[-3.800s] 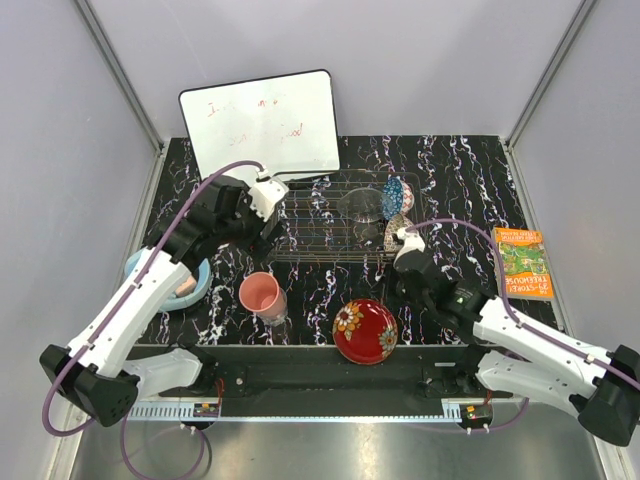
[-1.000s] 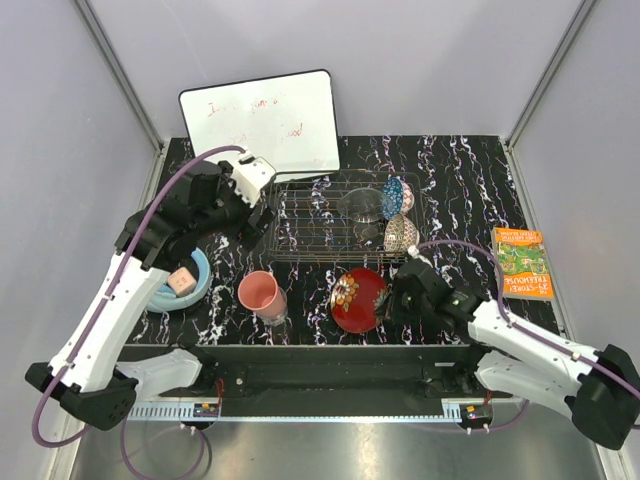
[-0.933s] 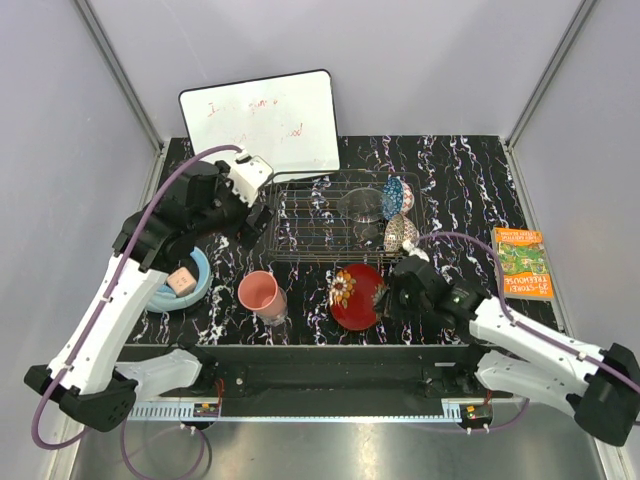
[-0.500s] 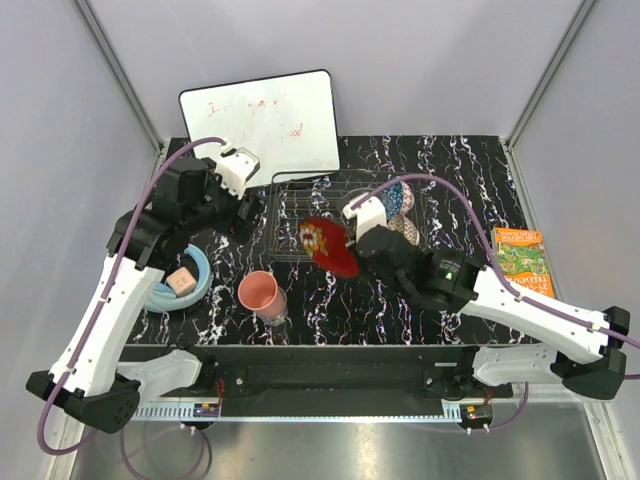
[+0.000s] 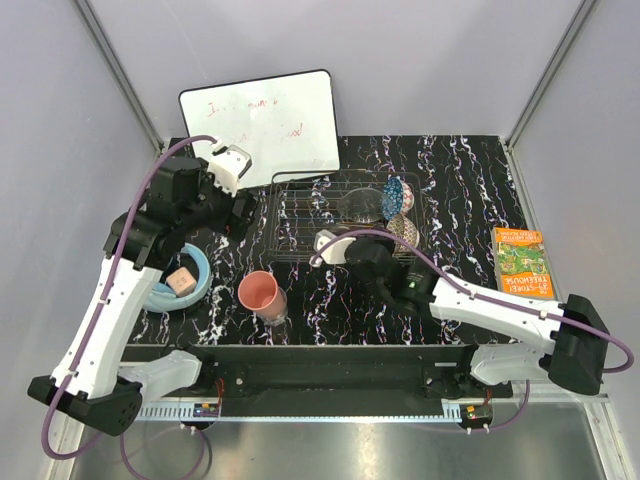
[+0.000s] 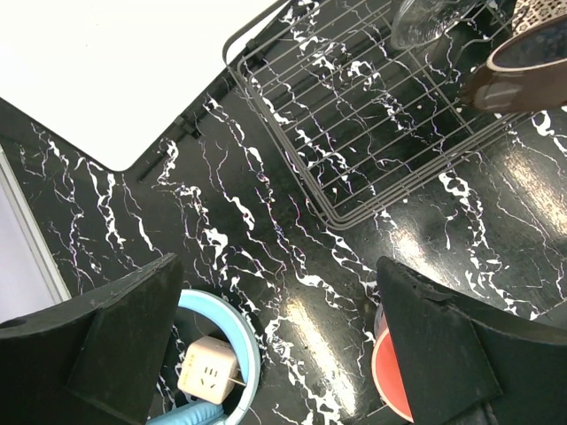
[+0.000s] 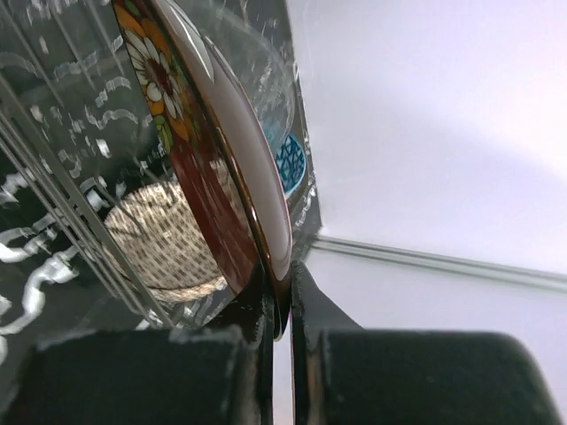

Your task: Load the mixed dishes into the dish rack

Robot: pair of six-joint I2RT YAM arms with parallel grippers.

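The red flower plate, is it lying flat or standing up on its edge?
On its edge. The right wrist view shows the red floral plate edge-on, its rim pinched by the right gripper.

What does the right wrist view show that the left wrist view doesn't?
Only right wrist: the flowered face of the red floral plate, its rim pinched in the right end effector, and the blue patterned bowl. Only left wrist: the whiteboard, the light-blue bowl holding a small cube, and the rim of the pink cup. Both: wires of the dish rack and the clear glass bowl.
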